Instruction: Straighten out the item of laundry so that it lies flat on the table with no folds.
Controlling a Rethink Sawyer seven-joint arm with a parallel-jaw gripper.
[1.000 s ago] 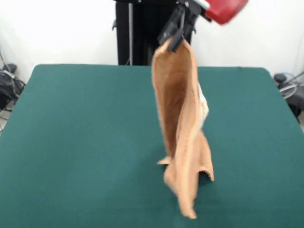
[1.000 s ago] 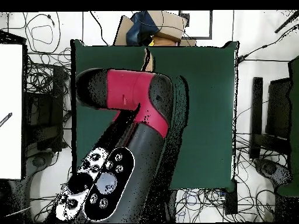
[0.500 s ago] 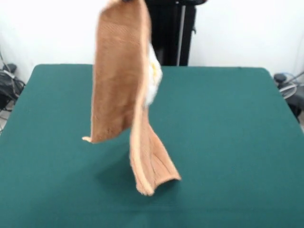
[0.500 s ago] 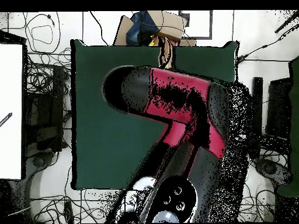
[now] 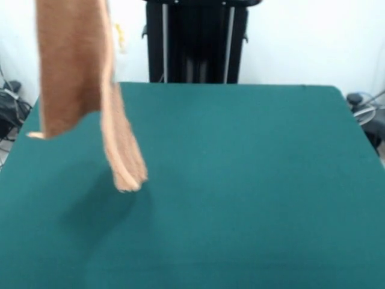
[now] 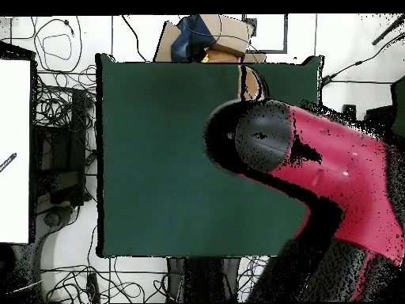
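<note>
At the left of the front view we see the towel (image 5: 78,84) hanging lengthwise, clear of the table (image 5: 240,180), its top above the frame. The gripper is closed on the towel. Lowered like this, the towel would likely bunch up or spill over the table's left edge.

Cardboard box (image 6: 212,36), top centre of overhead view; tangled cables (image 6: 59,99), left side; white panel (image 6: 14,150), left edge.
</note>
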